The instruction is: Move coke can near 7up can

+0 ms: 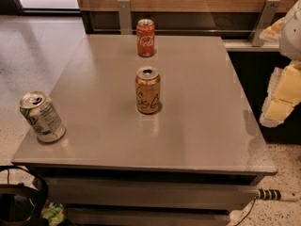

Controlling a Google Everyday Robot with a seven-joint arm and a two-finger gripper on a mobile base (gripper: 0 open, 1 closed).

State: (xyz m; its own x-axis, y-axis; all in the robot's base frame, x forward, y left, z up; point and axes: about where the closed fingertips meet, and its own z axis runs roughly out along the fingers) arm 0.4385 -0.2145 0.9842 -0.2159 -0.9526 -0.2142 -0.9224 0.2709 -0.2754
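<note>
Grey counter with three cans, all standing. Coke can is at the far edge, about mid-width, red with white script and a silver top. 7up can sits at the near-left corner, white-and-green with the small-print panel facing the camera and the top opened. The two are well apart, on opposite ends of the counter. Orange-gold can with dark scribbled lettering stands near the middle, in line with the coke can and closer to the camera, top also opened. End effector is at the right edge of the view, a pale yellow-white shape beyond the counter's right side, raised and touching nothing — it is spread wide open. No can is held.
</note>
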